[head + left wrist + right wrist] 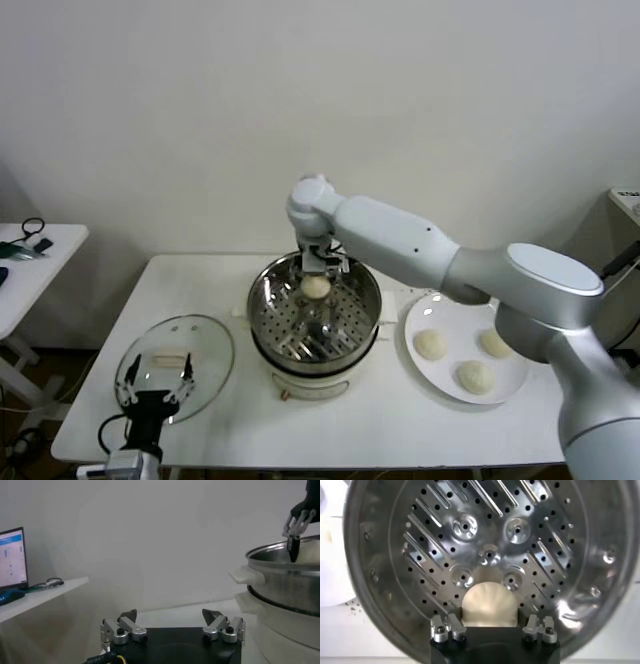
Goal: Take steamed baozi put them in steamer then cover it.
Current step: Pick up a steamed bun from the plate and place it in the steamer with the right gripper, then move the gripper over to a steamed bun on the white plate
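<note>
The steamer [352,345], a steel pot on a white base, stands mid-table. My right gripper [318,272] reaches over it from the right and is opening over one baozi [315,288], which lies on the far part of the perforated tray [470,535]. In the right wrist view the baozi [488,602] sits between the fingers of the right gripper [490,612]. Three baozi [430,344] [494,342] [474,377] lie on the white plate [512,390] to the right. The glass cover [205,350] lies flat to the left of the steamer. My left gripper [158,393] is open and empty, well above the cover's near edge.
The white table [380,425] carries everything. A small side table [30,270] with cables stands at the far left, with a lit screen [11,560] on it. In the left wrist view the steamer [285,585] stands close ahead, with the right gripper [296,530] above it.
</note>
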Robot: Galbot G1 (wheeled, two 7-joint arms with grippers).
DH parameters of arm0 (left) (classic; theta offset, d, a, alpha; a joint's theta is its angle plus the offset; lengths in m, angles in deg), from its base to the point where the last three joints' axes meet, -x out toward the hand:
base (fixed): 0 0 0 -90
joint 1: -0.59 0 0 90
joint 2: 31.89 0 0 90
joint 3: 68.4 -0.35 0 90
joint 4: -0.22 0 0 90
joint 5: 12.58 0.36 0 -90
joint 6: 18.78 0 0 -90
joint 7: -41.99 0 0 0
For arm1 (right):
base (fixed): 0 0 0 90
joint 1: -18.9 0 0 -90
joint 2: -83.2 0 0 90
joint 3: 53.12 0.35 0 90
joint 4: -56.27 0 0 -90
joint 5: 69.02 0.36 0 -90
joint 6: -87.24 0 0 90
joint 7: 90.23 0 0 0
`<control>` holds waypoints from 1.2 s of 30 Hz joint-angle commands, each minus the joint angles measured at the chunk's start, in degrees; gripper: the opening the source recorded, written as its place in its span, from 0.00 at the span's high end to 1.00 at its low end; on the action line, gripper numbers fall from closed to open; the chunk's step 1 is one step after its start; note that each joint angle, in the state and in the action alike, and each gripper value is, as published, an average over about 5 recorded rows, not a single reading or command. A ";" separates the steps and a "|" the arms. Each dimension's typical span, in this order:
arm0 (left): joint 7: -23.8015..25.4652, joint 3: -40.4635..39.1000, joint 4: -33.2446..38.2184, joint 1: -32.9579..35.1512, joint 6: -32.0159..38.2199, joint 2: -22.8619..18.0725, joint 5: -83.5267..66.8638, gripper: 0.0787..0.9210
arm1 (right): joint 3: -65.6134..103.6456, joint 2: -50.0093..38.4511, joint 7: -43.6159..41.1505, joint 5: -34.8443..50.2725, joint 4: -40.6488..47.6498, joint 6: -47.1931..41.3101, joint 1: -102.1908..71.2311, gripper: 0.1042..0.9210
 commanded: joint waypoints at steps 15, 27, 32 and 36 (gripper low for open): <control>-0.29 0.11 -0.10 0.68 0.22 -0.08 -0.42 0.12 | -0.84 -5.62 -1.01 8.59 -5.53 -1.16 6.12 0.12; -0.69 -0.36 0.63 1.45 0.28 0.67 -0.65 0.12 | -14.68 -25.35 12.36 37.32 -16.37 -27.19 19.46 0.12; -0.71 -0.74 1.01 1.86 0.41 0.65 -0.42 0.12 | -19.25 -34.29 16.19 49.82 -21.43 -43.98 20.47 0.12; -0.71 -0.92 1.38 2.19 0.45 0.69 -0.28 0.12 | -17.40 -40.37 14.93 54.69 -22.09 -51.17 16.04 0.12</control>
